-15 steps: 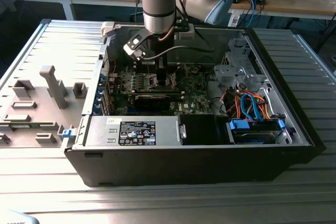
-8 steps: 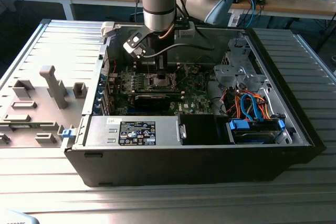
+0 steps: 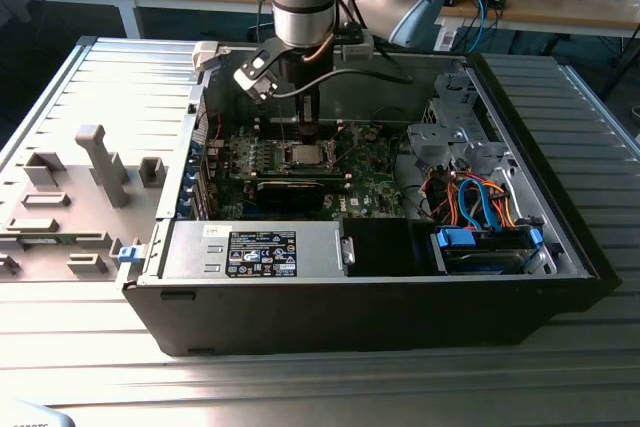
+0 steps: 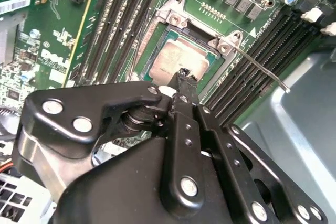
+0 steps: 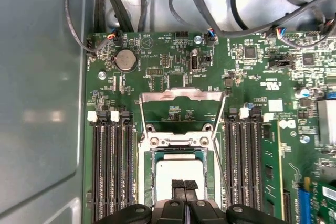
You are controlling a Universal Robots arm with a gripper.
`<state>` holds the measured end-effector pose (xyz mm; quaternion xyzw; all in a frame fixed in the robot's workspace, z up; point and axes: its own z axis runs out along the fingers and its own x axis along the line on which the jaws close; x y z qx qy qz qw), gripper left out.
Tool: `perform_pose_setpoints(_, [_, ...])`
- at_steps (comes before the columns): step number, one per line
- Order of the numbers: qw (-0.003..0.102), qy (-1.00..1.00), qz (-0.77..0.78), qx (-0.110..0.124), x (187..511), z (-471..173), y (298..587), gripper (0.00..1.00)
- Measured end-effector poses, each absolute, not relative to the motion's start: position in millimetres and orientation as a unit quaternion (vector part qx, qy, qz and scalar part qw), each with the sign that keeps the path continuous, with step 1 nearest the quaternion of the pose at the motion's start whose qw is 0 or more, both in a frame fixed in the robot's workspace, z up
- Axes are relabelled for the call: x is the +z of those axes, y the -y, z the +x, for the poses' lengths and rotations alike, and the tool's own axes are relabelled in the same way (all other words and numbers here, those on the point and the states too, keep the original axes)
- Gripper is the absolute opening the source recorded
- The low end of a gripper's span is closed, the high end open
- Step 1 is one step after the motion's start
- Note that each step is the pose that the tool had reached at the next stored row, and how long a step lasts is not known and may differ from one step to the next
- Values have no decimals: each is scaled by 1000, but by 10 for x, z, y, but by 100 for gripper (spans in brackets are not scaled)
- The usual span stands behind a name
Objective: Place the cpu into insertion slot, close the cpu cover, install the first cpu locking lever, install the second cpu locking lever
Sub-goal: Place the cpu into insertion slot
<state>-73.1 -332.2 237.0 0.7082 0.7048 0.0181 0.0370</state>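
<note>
The cpu (image 5: pixel 178 171), a square chip with a dull silver top, lies in the insertion slot (image 5: pixel 178 153) on the green board; the second wrist view has the cpu (image 4: pixel 170 61) there too. My gripper (image 5: pixel 184 184) is shut, its two black fingertips pressed together over the chip's near edge with nothing held between them. The cpu cover (image 5: pixel 181 96) is swung open behind the socket, a silvery frame standing up from its hinge. One thin wire locking lever (image 4: pixel 261 67) sticks out free on each side of the socket. In the exterior view my gripper (image 3: pixel 306 137) reaches down over the cpu (image 3: pixel 303 156).
Rows of black memory slots (image 5: pixel 111 171) flank the socket on both sides. Black cables (image 5: pixel 173 3) hang over the board's far edge. The grey case wall (image 5: pixel 42 103) is close by. A power supply (image 3: pixel 255 250) and a drive bay (image 3: pixel 485 247) fill the case's front.
</note>
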Motion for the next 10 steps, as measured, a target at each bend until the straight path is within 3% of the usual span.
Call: perform_pose_setpoints(10, [38,-705,708,18,2470,-730,3322,11])
